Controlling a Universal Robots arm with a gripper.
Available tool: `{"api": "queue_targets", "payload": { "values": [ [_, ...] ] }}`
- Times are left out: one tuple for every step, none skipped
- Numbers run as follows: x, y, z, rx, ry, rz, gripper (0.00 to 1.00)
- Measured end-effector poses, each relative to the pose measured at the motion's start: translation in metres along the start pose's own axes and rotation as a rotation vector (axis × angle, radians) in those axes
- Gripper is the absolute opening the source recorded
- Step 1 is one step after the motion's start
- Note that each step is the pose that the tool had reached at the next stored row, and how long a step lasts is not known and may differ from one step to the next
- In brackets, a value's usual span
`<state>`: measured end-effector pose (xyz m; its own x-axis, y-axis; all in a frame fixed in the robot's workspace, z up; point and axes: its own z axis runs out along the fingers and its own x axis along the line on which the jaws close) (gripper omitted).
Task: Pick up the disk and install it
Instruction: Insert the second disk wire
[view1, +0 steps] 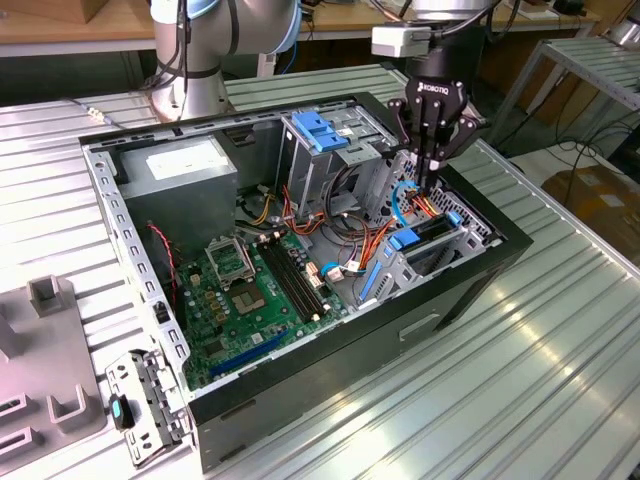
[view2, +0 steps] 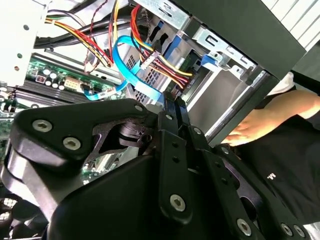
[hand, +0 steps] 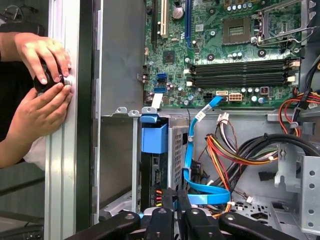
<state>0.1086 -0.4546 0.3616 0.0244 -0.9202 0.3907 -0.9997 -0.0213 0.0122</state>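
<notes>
With its fingers drawn together and nothing visible between them, the end effector (view1: 432, 172) hangs over the open computer case (view1: 250, 395), its tips just above the drive bay at the case's front corner. Directly below the tips, the disk (hand: 151, 175) sits edge-on in that bay, its blue plastic rail (view1: 404, 239) at the near end and coloured cables (view2: 160, 67) plugged in beside it. Beyond the case wall, well apart from the end effector, a person's hands (hand: 42, 100) rest against the bench (view1: 560, 370) edge.
</notes>
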Motion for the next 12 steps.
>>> {"api": "queue_targets", "payload": {
  "values": [
    [-0.0007,-0.0001,0.0006,0.0,0.0009,0.0,0.19],
    [-0.0014,-0.0002,0.0013,0.0,0.001,0.0,0.19],
    [-0.0018,-0.0002,0.0018,0.0,0.001,0.0,0.25],
    [-0.002,-0.0003,0.0023,0.0001,0.0011,0.0,0.25],
    [-0.0022,-0.0003,0.0027,0.0,0.0016,0.0,0.24],
    [-0.0023,-0.0003,0.0029,0.0,0.0018,0.0,0.24],
    [-0.0024,-0.0003,0.003,0.0,0.0019,0.0,0.24],
    [-0.0021,-0.0003,0.0033,0.0,0.0018,0.0,0.17],
    [-0.0008,-0.0002,0.004,0.0,0.0016,0.0,0.16],
    [0.0003,-0.0002,0.0046,0.0,0.0015,0.0,0.16],
    [0.0029,-0.0001,0.0059,0.0004,0.0007,0.0,0.16],
    [0.0055,0.0,0.0071,0.0011,-0.0013,0.0,0.16]
  ]
}}
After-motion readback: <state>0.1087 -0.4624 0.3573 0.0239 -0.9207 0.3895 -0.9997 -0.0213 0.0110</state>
